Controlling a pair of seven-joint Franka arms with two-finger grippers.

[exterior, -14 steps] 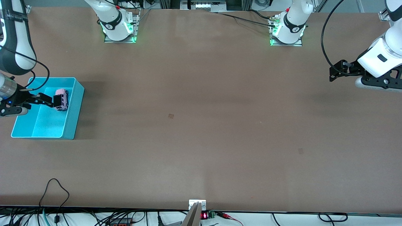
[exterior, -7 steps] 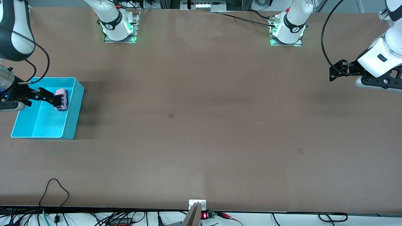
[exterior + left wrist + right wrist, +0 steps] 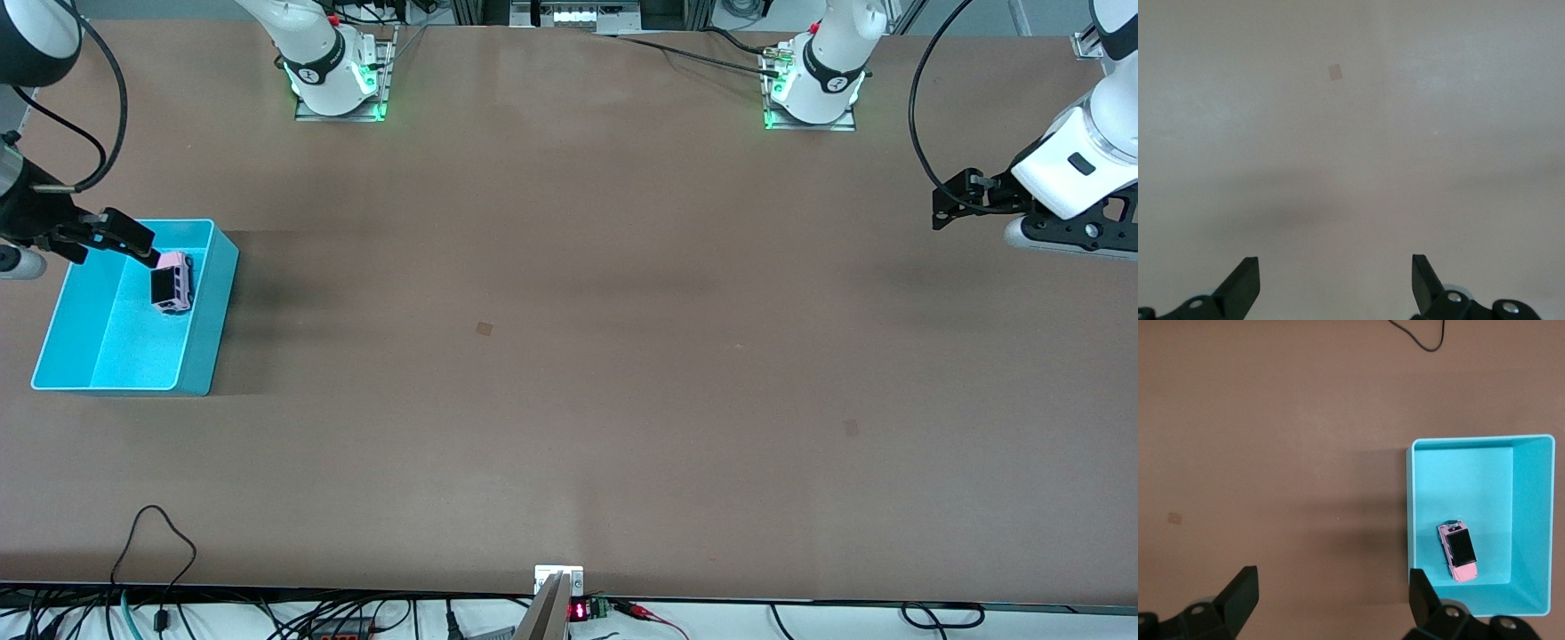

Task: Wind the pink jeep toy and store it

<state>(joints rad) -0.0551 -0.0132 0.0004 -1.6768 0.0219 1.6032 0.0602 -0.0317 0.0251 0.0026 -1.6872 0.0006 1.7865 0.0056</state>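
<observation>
A broad brown counter (image 3: 569, 356) filled the scene, with two white arm bases bolted along its farther edge, each lit green at the foot. No brand or lettering could be read on anything; a small red digital readout (image 3: 578, 611) glowed at the counter's near edge, its digits too small to make out.

One cyan bin (image 3: 206, 342) sat on the counter at the right arm's end. Inside it lay the single pink jeep toy (image 3: 173, 283), resting on the bin's floor close to the wall that faces the middle of the counter, its black ribbed roof showing; in the right wrist view the pink jeep toy (image 3: 1457, 551) sat apart from the bin (image 3: 1528, 520) walls, slightly askew to them.

The right end effector (image 3: 142, 244) hung in the air over bare counter beside the bin, on the side toward the counter's middle, not touching the toy, its two fingers spread wide and holding nothing. The right wrist view looked straight down between those fingers (image 3: 1241, 593) at bin and bare counter.

The left end effector (image 3: 944, 212) waited over the counter at the left arm's end, well apart from the bin, its two fingers (image 3: 1245, 283) likewise parted and empty over plain brown surface.

Two small pale square patches marked the counter: one (image 3: 484, 328) near the middle, one (image 3: 851, 428) nearer the front camera toward the left arm's end. Loose black cables trailed along the near edge.
</observation>
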